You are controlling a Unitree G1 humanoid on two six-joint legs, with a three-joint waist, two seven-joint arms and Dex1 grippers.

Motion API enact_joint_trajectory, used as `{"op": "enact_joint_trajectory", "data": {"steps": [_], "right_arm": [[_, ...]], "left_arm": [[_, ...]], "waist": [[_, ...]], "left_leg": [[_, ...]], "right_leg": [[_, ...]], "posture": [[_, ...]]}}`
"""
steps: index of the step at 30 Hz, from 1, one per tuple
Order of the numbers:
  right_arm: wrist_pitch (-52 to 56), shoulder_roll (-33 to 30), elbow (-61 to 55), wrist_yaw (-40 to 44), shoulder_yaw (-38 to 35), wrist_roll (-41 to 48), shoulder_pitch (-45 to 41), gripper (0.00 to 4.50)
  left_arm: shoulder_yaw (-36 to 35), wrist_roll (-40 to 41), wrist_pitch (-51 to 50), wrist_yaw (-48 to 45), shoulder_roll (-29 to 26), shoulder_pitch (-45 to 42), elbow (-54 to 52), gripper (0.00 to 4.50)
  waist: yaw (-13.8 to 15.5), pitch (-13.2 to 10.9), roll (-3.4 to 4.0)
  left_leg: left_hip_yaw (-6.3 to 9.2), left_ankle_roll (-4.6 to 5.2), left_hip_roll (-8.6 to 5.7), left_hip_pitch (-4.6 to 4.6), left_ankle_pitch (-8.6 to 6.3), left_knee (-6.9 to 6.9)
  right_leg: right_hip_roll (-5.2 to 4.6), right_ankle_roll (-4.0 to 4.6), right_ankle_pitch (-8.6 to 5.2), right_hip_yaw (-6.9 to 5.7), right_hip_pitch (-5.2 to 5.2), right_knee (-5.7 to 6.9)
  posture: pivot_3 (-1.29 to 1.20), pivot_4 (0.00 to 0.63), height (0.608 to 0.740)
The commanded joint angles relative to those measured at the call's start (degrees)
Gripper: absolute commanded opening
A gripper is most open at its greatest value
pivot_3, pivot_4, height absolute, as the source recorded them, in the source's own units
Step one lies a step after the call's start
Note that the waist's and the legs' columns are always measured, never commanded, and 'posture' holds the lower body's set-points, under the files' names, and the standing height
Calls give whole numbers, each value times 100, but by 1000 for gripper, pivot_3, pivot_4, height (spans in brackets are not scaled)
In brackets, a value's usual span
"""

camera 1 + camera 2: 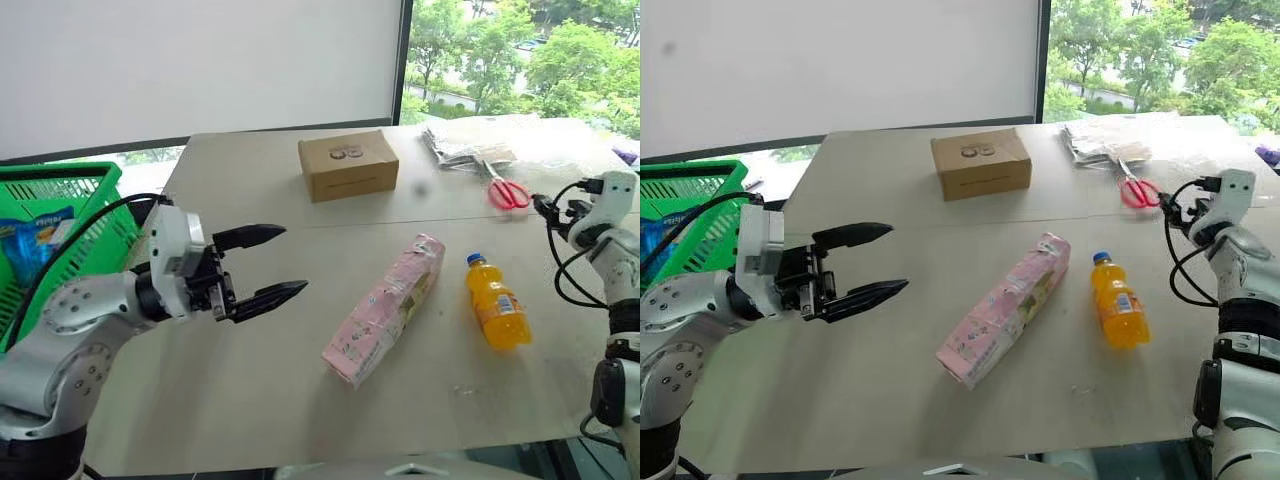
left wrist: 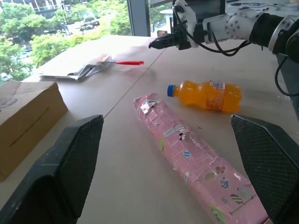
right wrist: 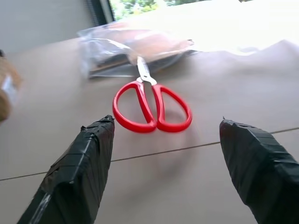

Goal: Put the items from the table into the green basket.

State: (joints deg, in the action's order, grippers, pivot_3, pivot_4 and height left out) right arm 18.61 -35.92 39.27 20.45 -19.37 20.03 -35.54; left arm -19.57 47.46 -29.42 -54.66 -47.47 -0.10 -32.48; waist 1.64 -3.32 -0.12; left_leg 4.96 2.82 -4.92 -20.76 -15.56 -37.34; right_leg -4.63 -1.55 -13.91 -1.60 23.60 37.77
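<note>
On the light table [image 1: 250, 400] a long pink package [image 1: 385, 310] lies on a slant near the middle. To its right an orange bottle [image 1: 497, 302] with a blue cap lies on its side. My left gripper [image 1: 290, 260] hovers open and level, left of the package and pointing toward it, with nothing between its fingers. My right gripper [image 3: 167, 120] is at the table's far right, open and empty, pointing at red scissors beyond the bottle. The green basket [image 1: 60, 215] stands off the table's left side, behind my left arm, with a blue packet [image 1: 35, 245] inside.
A cardboard box [image 1: 348, 165] sits at the back middle of the table. Red scissors [image 1: 508, 193] and clear plastic bags [image 1: 465, 145] lie at the back right. A seam [image 1: 400, 220] crosses the tabletop. The table's front edge runs just below the package.
</note>
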Motion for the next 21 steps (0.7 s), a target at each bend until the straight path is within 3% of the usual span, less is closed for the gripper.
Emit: {"op": "enact_joint_trajectory", "data": {"steps": [1, 5, 11, 16, 21], "right_arm": [[-1057, -266, -105, 416, 20, -280, 13, 3618], [-420, -346, -2060, 2615, 214, 811, 1000, 3618], [135, -1002, -4681, 4585, 294, 1778, 3002, 3618], [348, -1511, -5743, 5099, -84, 2055, 4256, 3618], [392, -1693, -5880, 5399, -612, 2230, 4813, 3618]], "left_arm": [[-74, 89, -64, 170, 12, -4, -157, 4500], [687, -236, -495, 924, 194, -91, -420, 4500], [2190, -1371, -1132, 1907, 438, -496, -256, 4500], [2823, -1496, -1645, 2121, 779, -625, -201, 4500], [2807, -1083, -2224, 2206, 1210, -713, -84, 4500]], "waist": [[-35, 3, 6], [-80, 10, 9], [-50, 14, 16], [-113, 8, 2], [-124, 9, 4]], "left_leg": [[-2, 0, 2, 0, 0, 0], [-6, 4, 14, 6, -2, -4], [-5, 35, 19, 7, -20, -12], [-9, 37, 19, 7, -23, -27], [-14, 36, 23, 6, -23, -51]], "right_leg": [[3, 0, 0, 3, 1, 1], [10, -1, 1, 7, -3, 8], [17, -23, 14, 10, -7, 10], [17, -34, 18, 14, -9, 8], [20, -44, 22, 17, -11, 13]], "posture": [[25, 8, 724], [2, 7, 724], [-51, 15, 724], [-90, 18, 724], [-123, 18, 724]]}}
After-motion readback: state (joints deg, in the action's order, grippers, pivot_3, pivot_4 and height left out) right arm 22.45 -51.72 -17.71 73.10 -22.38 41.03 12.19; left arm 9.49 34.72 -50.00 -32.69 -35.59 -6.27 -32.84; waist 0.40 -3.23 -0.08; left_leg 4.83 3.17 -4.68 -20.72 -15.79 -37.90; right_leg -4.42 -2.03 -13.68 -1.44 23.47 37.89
